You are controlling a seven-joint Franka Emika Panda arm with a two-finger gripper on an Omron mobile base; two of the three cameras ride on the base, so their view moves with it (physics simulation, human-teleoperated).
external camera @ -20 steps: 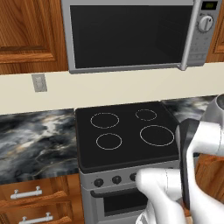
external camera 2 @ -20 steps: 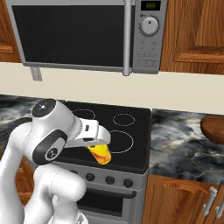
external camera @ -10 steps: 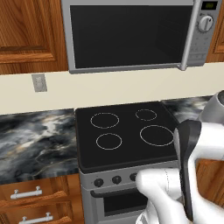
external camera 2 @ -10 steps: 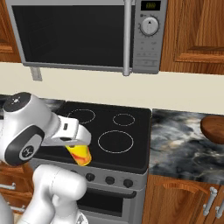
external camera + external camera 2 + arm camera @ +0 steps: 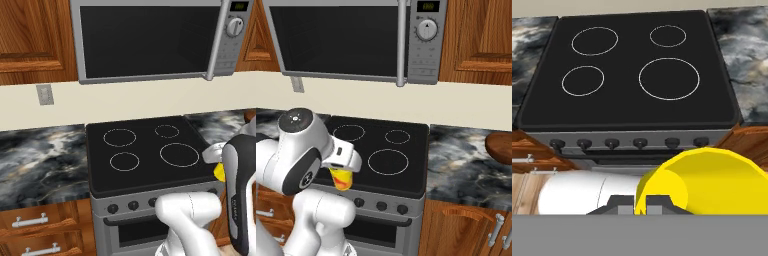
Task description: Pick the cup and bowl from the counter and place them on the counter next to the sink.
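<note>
Hand view: the jaws [image 5: 641, 204] are seen pinching the rim of the cup [image 5: 704, 181], which hangs just beside and beneath them, its open mouth turned toward the camera and nothing visible inside. From the right base view the cup [image 5: 341, 178] is held off the counter, in front of the stovetop [image 5: 383, 156], its long axis tilted. The bowl [image 5: 500, 146] rests on the counter [image 5: 466, 165] well apart, on the far side of the stovetop from the jaws; its contents cannot be told. The sink is judged to lie elsewhere, so carrying the cup comes next.
</note>
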